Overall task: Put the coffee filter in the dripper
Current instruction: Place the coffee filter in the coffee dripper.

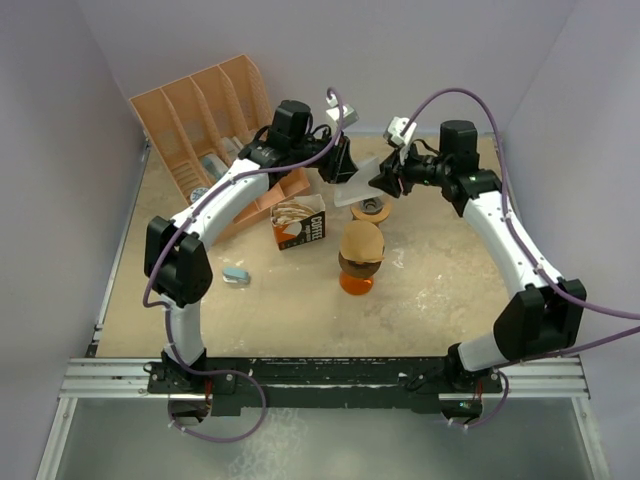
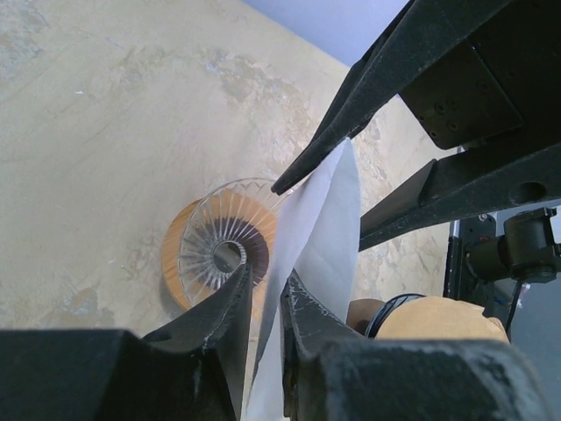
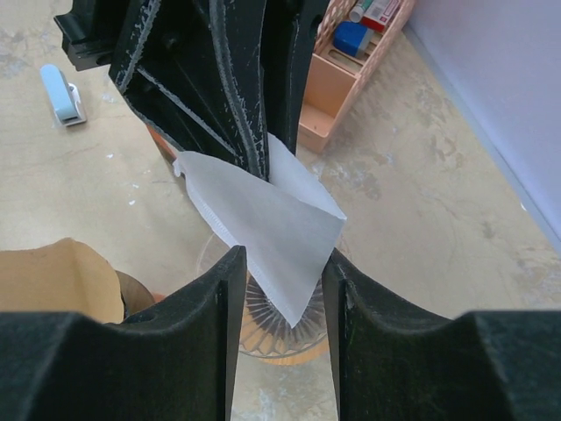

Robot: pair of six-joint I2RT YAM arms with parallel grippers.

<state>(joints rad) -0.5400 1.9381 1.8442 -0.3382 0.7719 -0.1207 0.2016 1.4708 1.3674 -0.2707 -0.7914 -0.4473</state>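
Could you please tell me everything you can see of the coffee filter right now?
The coffee filter is a white, thin, paper-looking cone, partly opened, with a crimped seam along one edge. It hangs in the air over the glass dripper, not yet in it. The left gripper pinches its wide end; its narrow end lies between the right gripper's spread fingers.

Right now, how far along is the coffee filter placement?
Done: the white paper coffee filter is up in the air above the wood-collared clear glass dripper. In hand: the left gripper pinches the filter in its jaws; the right gripper has its jaws apart around the lower tip. Left: lower it into the dripper, which holds nothing yet, and let go.
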